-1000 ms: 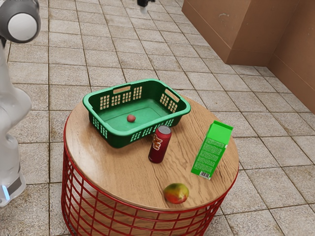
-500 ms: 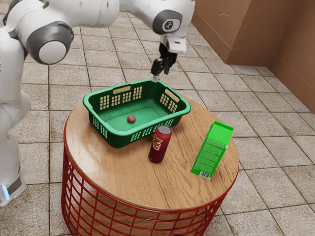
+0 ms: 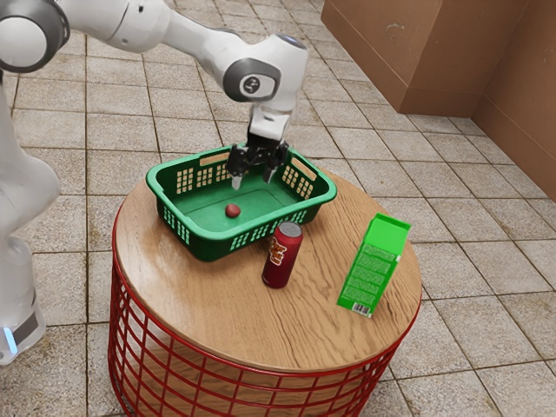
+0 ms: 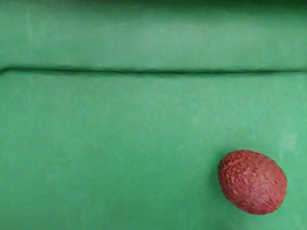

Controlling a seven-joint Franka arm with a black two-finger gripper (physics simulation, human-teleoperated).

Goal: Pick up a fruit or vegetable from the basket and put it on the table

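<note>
OK so the arm (image 3: 182, 31) just swung in. Half a second ago the fingers (image 3: 236, 182) were out by the basket's far corner, now they're over the inside of the basket (image 3: 207, 247), spread apart with nothing between them. Big deal for the task imo, looks like the reach-in is on.

The little red bumpy fruit (image 3: 233, 210) hasn't really budged. It's on the basket floor, toward the near corner, and the hand is hanging a bit further in than that. The wrist view agrees, the fruit is well off centre there. So I'd say shift toward that near corner, then go down. It's small and roundish, so a sloppy pinch could send it rolling into the wall.

Weird bit: a second ago a mango sat by the tabletop's near edge, and it's gone from that spot. Doesn't change the pick I guess, the basket fruit still has to reach the tabletop (image 3: 208, 304). When it does, mind the red can (image 3: 281, 255) just beside the basket's near side.
</note>
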